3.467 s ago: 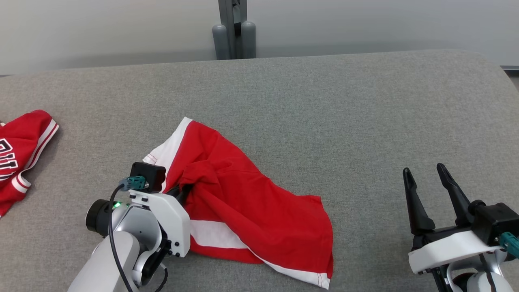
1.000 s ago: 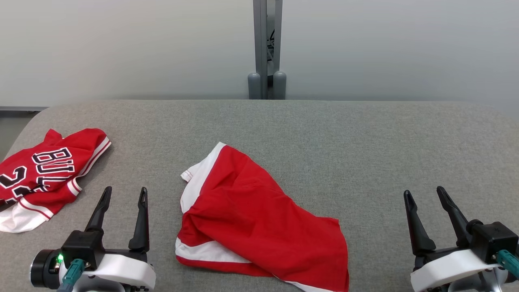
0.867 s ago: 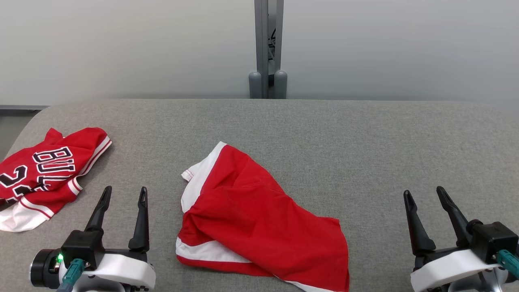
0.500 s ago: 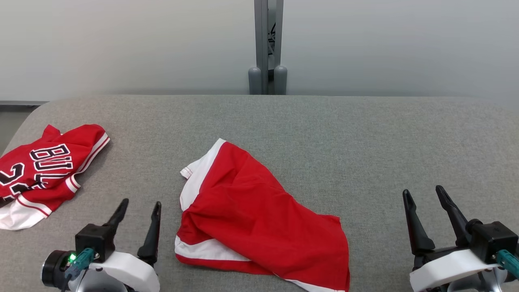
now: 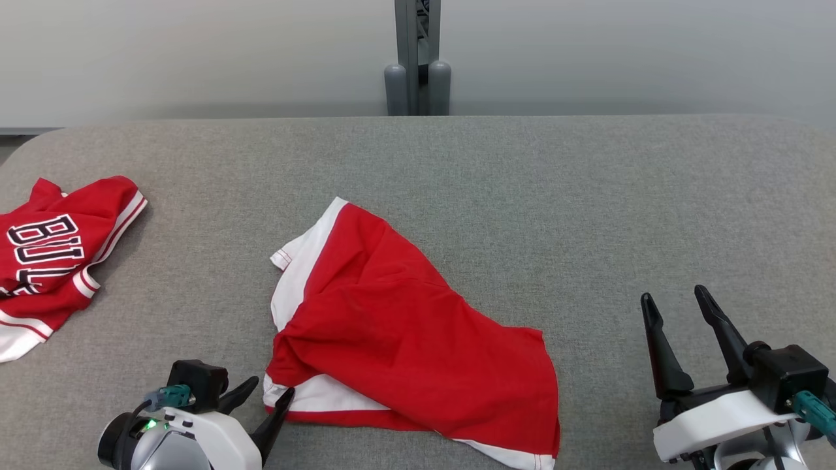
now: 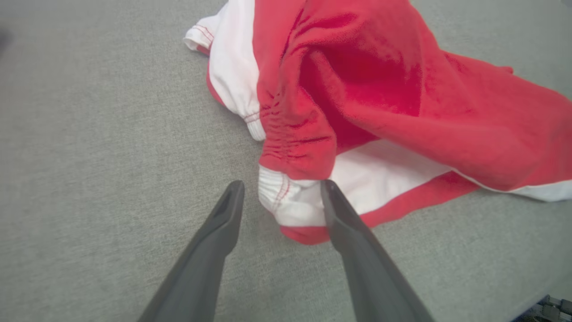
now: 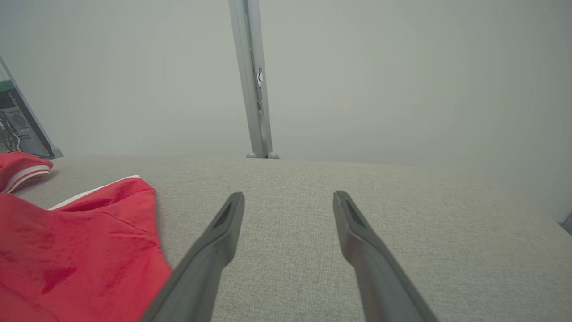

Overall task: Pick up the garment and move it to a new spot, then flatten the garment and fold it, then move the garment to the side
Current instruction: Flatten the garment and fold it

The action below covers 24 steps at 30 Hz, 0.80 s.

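Straddling a white-trimmed corner of the red shorts (image 5: 405,320), the left gripper (image 6: 281,184), jaws apart, risks a shallow bite catching perhaps one layer; right gripper (image 5: 673,294) jaws wide.

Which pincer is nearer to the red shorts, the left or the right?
Left. The left pincer is at the near-left corner of the red shorts, open on either side of its white edge. The right pincer hovers apart, off to their right.
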Tool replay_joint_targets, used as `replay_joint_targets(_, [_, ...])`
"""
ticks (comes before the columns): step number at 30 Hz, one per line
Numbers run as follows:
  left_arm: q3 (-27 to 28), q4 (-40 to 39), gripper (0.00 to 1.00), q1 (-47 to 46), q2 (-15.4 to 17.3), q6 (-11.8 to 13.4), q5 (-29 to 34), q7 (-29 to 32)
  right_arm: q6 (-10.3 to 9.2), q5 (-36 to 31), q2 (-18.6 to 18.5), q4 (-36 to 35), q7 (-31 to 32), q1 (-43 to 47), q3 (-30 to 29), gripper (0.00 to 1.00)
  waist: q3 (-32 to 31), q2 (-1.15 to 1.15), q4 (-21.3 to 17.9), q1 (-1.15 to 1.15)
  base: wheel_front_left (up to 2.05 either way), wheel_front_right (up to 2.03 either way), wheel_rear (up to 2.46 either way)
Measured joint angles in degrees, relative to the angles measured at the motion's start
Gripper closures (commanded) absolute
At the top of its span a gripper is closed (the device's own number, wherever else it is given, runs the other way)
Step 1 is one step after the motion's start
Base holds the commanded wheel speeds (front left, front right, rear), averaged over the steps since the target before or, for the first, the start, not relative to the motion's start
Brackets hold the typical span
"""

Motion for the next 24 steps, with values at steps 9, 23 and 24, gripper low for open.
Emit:
replay_joint_targets(9, [-0.76, 1.09, 1.0, -1.79, -0.2, -0.98, -0.99, 0.92, 0.0, -0.6, -0.03, 0.41, 0.8, -0.53, 2.71, 0.0, 2.52, 0.0, -0.59, 0.0, 0.0, 0.0, 0.0])
replay_joint_targets(23, [-0.43, 1.75, 1.0, -3.41, -0.18, -0.81, -1.02, -0.85, 0.04, 2.13, -13.01, -5.49, 12.12, 11.73, 22.58, 0.0, 4.86, 0.0, -0.96, 0.0, 0.0, 0.0, 0.0])
replay_joint_targets(24, [-0.46, 1.89, 1.0, -3.55, -0.24, -0.75, -1.02, -0.88, 0.04, 2.4, -13.72, -5.63, 12.49, 11.85, 23.25, 0.0, 5.01, 0.0, -0.98, 0.0, 0.0, 0.0, 0.0])
